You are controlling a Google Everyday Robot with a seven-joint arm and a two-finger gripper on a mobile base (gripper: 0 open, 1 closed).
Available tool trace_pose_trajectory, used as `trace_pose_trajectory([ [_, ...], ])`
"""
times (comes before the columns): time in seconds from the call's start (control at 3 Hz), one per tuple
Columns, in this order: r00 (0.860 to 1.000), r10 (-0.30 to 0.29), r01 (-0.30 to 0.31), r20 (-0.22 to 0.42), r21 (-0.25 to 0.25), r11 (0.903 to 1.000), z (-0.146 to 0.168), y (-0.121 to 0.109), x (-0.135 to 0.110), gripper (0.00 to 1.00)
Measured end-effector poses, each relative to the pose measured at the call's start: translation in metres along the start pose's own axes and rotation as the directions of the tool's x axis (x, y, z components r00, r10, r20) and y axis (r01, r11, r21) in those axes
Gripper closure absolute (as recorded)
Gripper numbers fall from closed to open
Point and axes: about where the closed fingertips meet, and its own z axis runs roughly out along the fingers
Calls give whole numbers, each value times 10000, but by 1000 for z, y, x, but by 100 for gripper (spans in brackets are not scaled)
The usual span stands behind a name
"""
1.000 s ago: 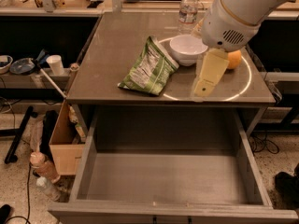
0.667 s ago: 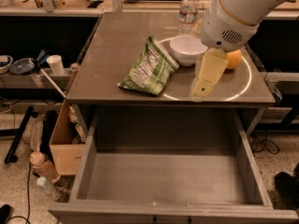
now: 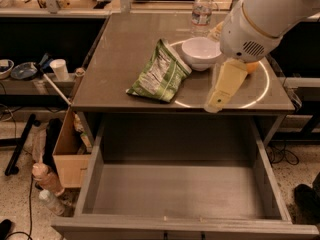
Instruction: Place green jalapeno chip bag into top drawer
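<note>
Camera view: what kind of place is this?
Likely a lab or workshop: metal table with open drawer, cardboard box and cables on the floor, cluttered benches behind. Gripper hangs over the table's front edge, near the bowl.

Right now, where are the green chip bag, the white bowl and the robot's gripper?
green jalapeno chip bag (image 3: 159, 75): camera view, middle of the bag.
white bowl (image 3: 201, 49): camera view, its inside.
gripper (image 3: 216, 100): camera view, its tip, over the front of the table (image 3: 120, 49).

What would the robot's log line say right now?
green jalapeno chip bag: lying on table, beside white bowl | top drawer: open, nothing inside | gripper: above table's front right, apart from bag
</note>
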Motion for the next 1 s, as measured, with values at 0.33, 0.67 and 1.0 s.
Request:
trace_pose_trajectory([
  [0.33, 9989, -239, 239, 409, 10, 9997, 17, -11, -16, 0],
  [0.67, 9936, -545, 576, 987, -286, 9979, 39, -22, -49, 0],
  [1.0, 9879, -898, 960, 1261, -440, 9944, 54, -27, -76, 0],
])
